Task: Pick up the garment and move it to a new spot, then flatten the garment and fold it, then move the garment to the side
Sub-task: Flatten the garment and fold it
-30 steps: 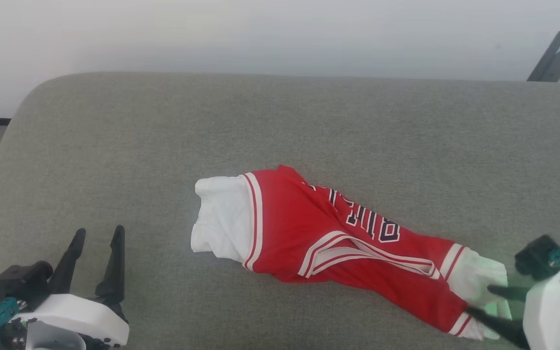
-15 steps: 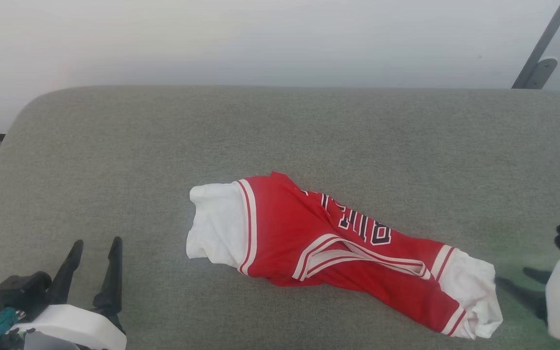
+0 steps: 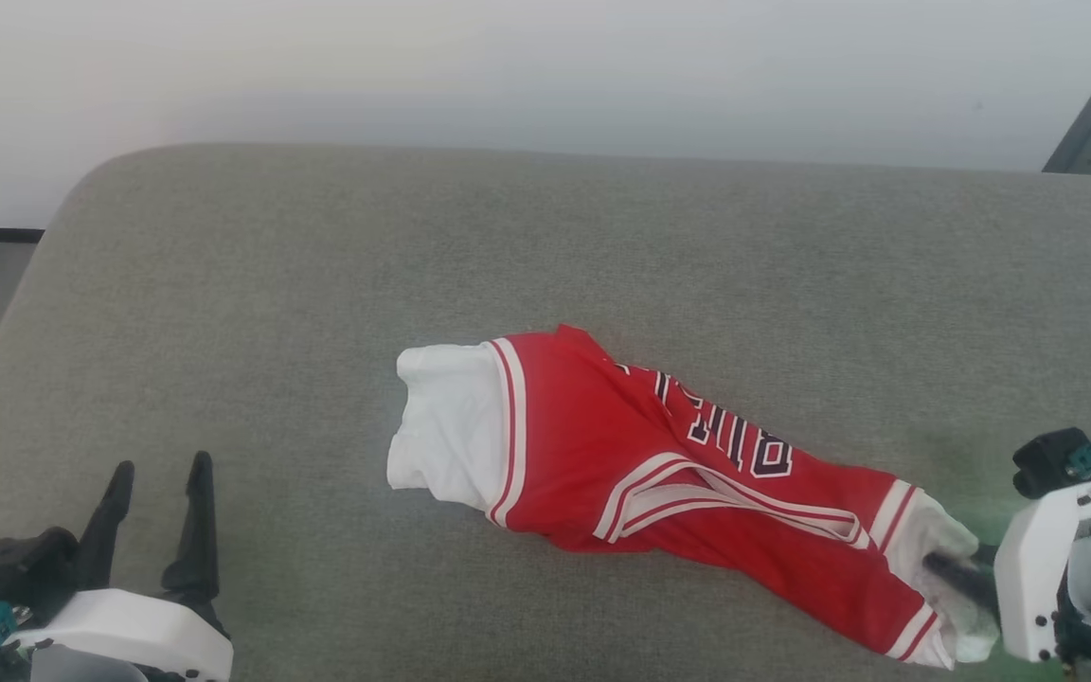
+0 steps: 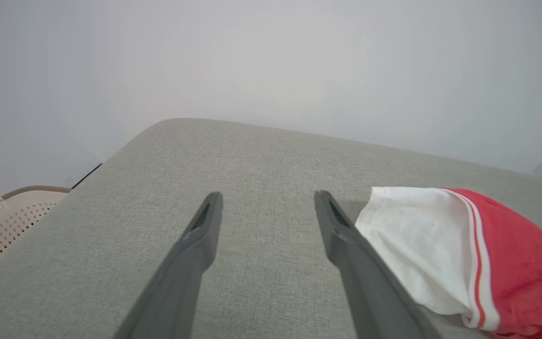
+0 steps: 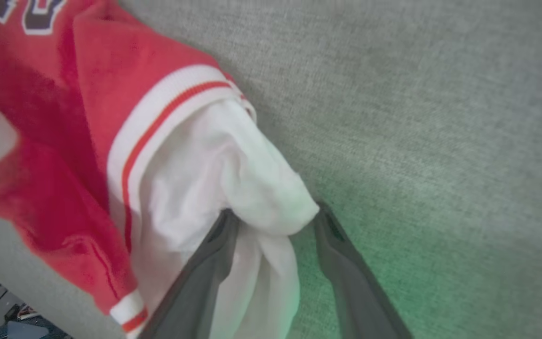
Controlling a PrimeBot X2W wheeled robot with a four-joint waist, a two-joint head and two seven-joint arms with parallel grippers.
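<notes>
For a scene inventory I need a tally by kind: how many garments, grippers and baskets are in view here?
Garment: 1
Grippers: 2, the left gripper and the right gripper
Basket: 1
Total: 4

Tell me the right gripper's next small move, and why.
Probably close the right gripper on the white sleeve. The sleeve's bunched end sits between its fingers with the jaws apart, so no grip is made yet. The garment lies crumpled on the grey cushion. The left gripper hangs open, apart from it.
</notes>
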